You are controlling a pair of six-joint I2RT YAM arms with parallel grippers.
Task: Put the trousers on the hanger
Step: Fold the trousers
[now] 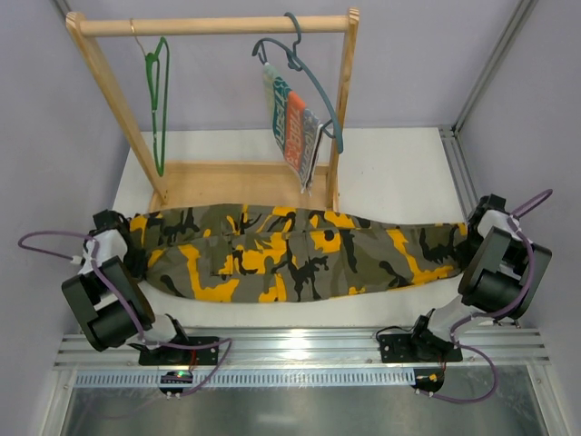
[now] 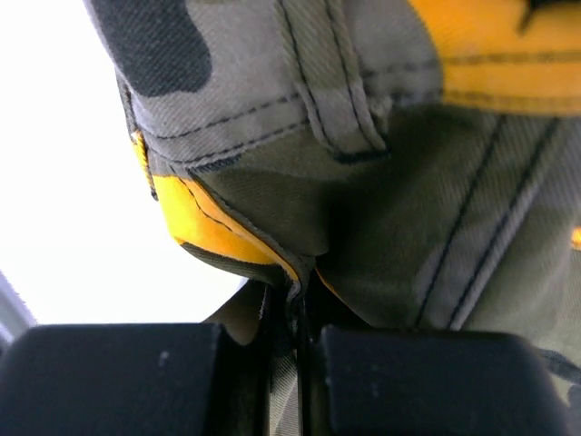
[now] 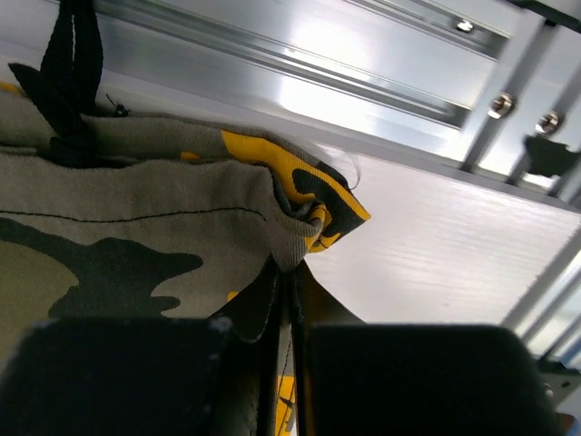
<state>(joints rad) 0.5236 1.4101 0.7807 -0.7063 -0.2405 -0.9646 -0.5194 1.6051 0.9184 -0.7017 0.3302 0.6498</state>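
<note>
While you're viewing from the top cam, trousers point(image 1: 290, 254): lying flat on the desk point(image 1: 390, 173), stretched L to R between your two arms, not on any hanger.
L claw point(image 2: 295, 341): you're pinching the trousers' L end, w/ the jaws pressed together on a fold of fabric. A belt loop point(image 2: 340, 118) is showing just above the grip, so you're holding the waist end.
R claw point(image 3: 290, 341): you're clamping the trousers' R end, jaws squeezed together on a bunched corner of fabric. A black strap point(image 3: 68, 82) is lying over the cloth at the upper L of the wrist view.
Hanger point(image 1: 159, 100): green, hanging by its hook from the L part of the rack's top bar, well apart from the trousers.
Rack point(image 1: 213, 25): wooden frame, standing at the back of the desk w/ its base board just behind the trousers.
Grey-blue hanger point(image 1: 313, 86): hanging tilted on the R part of the same bar, carrying a striped cloth point(image 1: 295, 132).
Rail point(image 1: 300, 345): aluminium, running along the desk's near edge, w/ your arm bases sitting on it. In the R wrist view it's passing near the pinched corner.
</note>
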